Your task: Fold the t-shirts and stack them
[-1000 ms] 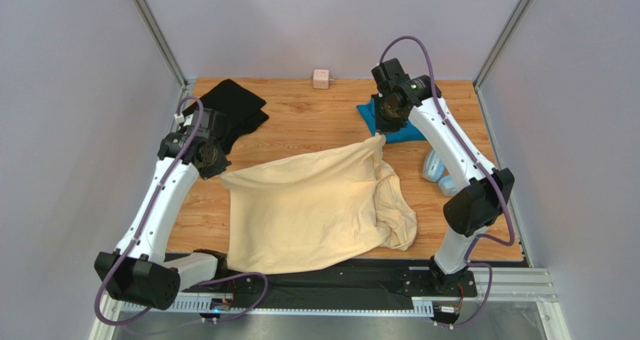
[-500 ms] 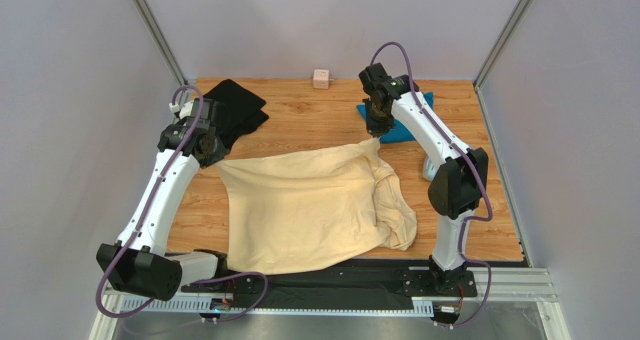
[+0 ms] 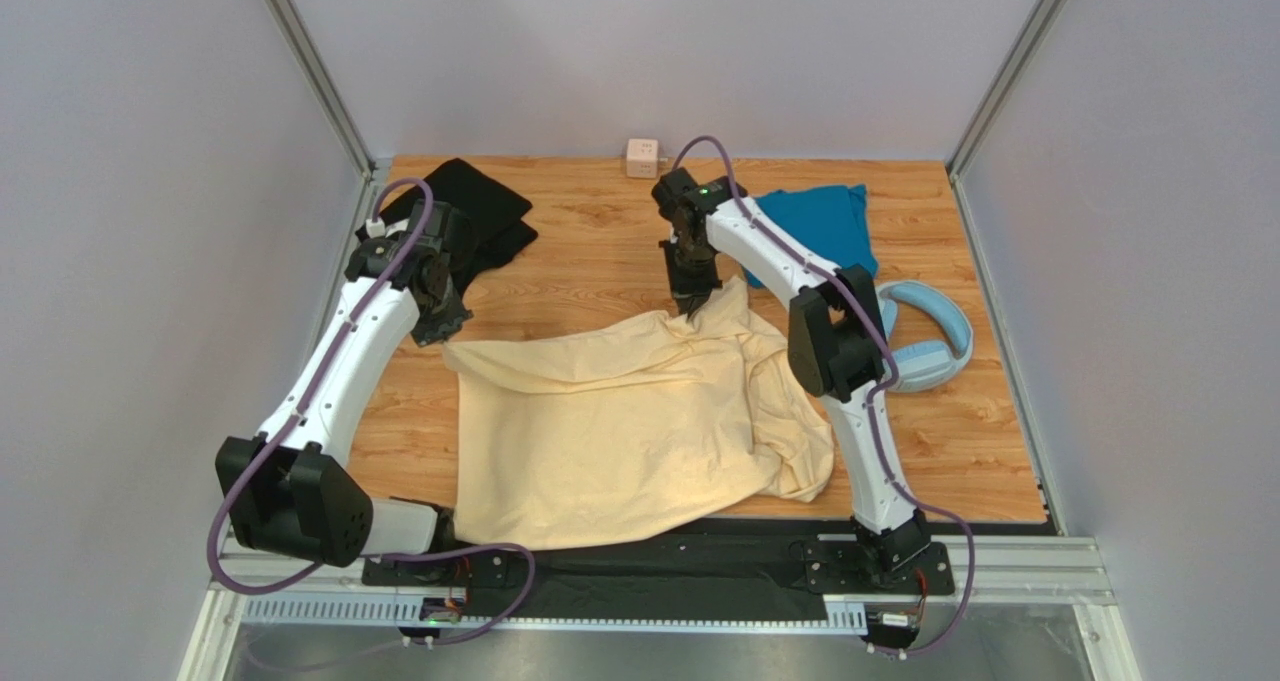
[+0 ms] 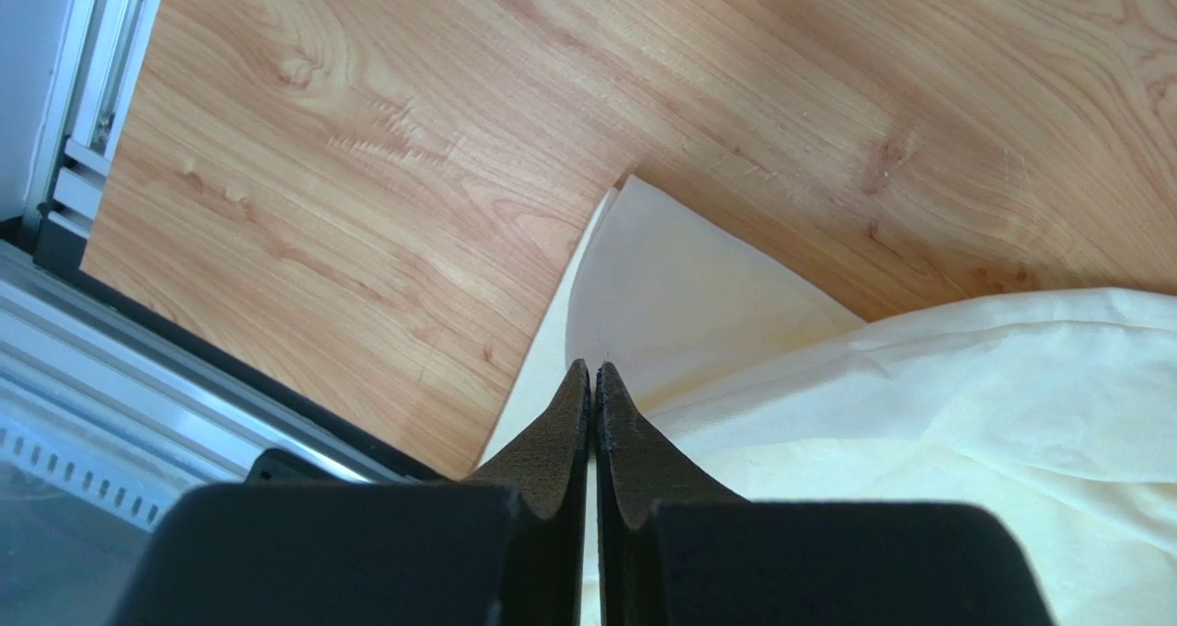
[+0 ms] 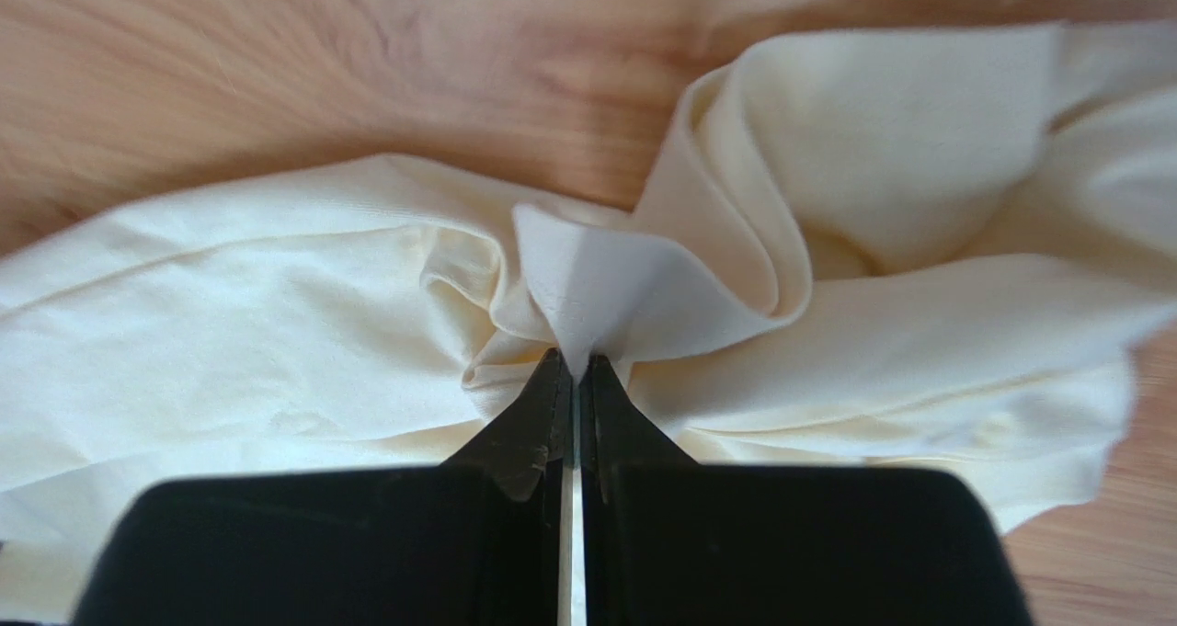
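Robot lab cell: grey walls [image 3: 646, 51], aluminium frame [image 3: 311, 69]

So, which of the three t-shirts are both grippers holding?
The pale cream-yellow t-shirt in the middle: the left gripper and right gripper each pinch its far edge. The black t-shirt and teal t-shirt lie untouched at the back.

Item: right gripper [image 5: 573, 378], black, two tapered fingers, jaws pressed together on a peaked fold of cloth.
Item: cream-yellow t-shirt [image 5: 276, 337], bunched and creased around the pinch, with one rounded loop of fabric standing up just right of it.
Item: wooden tabletop [image 5: 346, 61], bare along the top edge and in the lower right corner.
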{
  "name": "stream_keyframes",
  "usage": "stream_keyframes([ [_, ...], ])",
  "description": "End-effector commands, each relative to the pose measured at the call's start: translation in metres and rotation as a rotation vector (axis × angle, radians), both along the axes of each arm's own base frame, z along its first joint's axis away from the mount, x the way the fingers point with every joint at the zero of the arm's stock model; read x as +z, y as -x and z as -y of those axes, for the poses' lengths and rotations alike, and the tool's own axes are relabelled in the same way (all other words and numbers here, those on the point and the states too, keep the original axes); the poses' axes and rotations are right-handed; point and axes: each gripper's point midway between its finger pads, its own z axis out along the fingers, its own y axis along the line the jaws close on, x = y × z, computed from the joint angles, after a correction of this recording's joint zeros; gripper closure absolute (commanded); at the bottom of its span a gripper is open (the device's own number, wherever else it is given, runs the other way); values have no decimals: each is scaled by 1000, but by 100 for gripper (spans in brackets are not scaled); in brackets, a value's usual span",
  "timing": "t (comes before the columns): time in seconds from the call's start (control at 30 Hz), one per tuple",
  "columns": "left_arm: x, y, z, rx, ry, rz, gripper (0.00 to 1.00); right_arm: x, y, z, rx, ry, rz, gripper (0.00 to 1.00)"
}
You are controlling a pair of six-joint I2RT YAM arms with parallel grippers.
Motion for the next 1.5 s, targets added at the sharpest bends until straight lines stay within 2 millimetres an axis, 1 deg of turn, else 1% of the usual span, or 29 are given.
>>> stream_keyframes([
  [0.0, 15, 4, -3, -19, -10, 11, 100, -13, 45, -19, 76, -44, -156, 100],
  [0.07, 17, 7, -5, -23, -19, 8, 100, -5, 53, -20, 105, -69, -175, 93],
  [0.1, 16, 8, -6, -29, -25, 3, 100, 1, 57, -20, 109, -94, -185, 84],
  [0.13, 16, 10, -7, -30, -28, -3, 100, 18, 56, -20, 111, -122, -150, 81],
  [0.17, 17, 12, -7, -28, -31, -3, 100, 29, 54, -20, 113, -143, -124, 77],
  [0.2, 17, 13, -8, -29, -34, -6, 100, 37, 51, -15, 99, -154, -106, 70],
  [0.23, 16, 15, -8, -30, -33, -9, 100, 59, 47, -12, 94, -180, -51, 66],
  [0.27, 17, 16, -8, -29, -34, -7, 100, 69, 38, -6, 74, -190, -7, 62],
  [0.3, 16, 17, -9, -31, -35, -12, 100, 77, 30, 1, 49, -177, 38, 61],
  [0.33, 16, 18, -8, -33, -33, -12, 100, 94, 22, 4, 37, -191, 97, 60],
  [0.37, 16, 18, -9, -34, -33, -11, 100, 100, 11, 8, 22, -193, 139, 57],
  [0.4, 14, 19, -8, -38, -34, -16, 100, 103, 0, 17, -6, -171, 176, 52],
  [0.43, 15, 18, -8, -41, -33, -13, 100, 113, -12, 18, -10, -176, 221, 49],
  [0.47, 13, 19, -8, -47, -31, -20, 100, 102, -21, 22, -18, -156, 207, 48],
  [0.53, 13, 18, -7, -48, -30, -22, 100, 96, -31, 23, -35, -154, 192, 48],
  [0.57, 13, 17, -7, -52, -30, -22, 100, 84, -37, 23, -45, -157, 165, 48],
  [0.67, 13, 17, -7, -56, -31, -20, 100, 76, -41, 14, -42, -185, 142, 47],
  [0.7, 12, 18, -7, -56, -31, -25, 100, 68, -40, 9, -37, -200, 117, 47],
  [0.73, 12, 18, -7, -58, -31, -25, 100, 65, -41, 7, -37, -207, 107, 47],
  [0.77, 12, 19, -8, -60, -34, -26, 100, 66, -41, 0, -31, -222, 107, 47],
  [0.8, 11, 20, -8, -59, -36, -32, 100, 59, -40, -4, -25, -227, 92, 47],
  [0.87, 10, 22, -8, -61, -37, -32, 100, 53, -39, -13, -9, -231, 93, 47],
  [0.97, 7, 27, -9, -63, -36, -42, 100, 40, -36, -21, 1, -230, 69, 47],
  [1.1, 6, 31, -9, -66, -36, -46, 100, 32, -33, -26, 5, -242, 47, 47],
  [1.27, 3, 34, -10, -70, -36, -57, 100, 22, -24, -31, 11, -264, 2, 45],
  [1.47, 2, 35, -8, -74, -29, -55, 100, 8, -11, -32, 25, -235, -50, 44],
])
